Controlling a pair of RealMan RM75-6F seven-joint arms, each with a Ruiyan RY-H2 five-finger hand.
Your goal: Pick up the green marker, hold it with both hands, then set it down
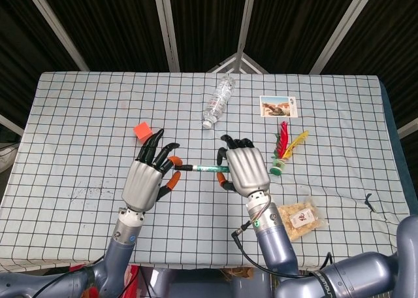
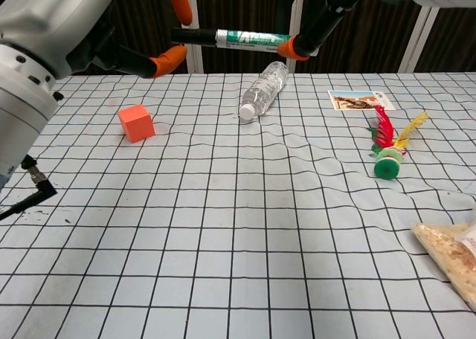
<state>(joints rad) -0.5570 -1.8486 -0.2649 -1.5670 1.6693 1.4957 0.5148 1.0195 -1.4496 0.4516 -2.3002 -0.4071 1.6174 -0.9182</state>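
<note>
Starting at the left, the left hand (image 1: 147,180) is raised above the checked tablecloth (image 1: 78,115), its dark fingers spread and pointing away from the robot, orange tips close to the black cap end of the green marker (image 1: 201,168). In the chest view that hand (image 2: 59,34) fills the upper left corner, and its orange fingertips (image 2: 169,56) sit just beside and below the cap; whether they actually touch the marker cannot be told from either view. Behind the left hand an orange cube (image 1: 141,130) rests on the cloth.

Held level in the air, well above the table, the marker (image 2: 234,36) runs left to right between the 2 hands. Its right end is pinched by the right hand (image 1: 244,170), whose fingers curl around the barrel; in the chest view an orange fingertip (image 2: 299,47) presses under the green label.

Further back, a clear plastic bottle (image 1: 218,101) lies on its side with its white cap toward the robot; it looks empty, though that is hard to confirm. To its right lies a picture card (image 1: 279,106), then a feathered shuttlecock (image 1: 283,151) with a green base. Nearest the robot on the right, a clear bag (image 1: 299,218) holds pale crumbly pieces.
</note>
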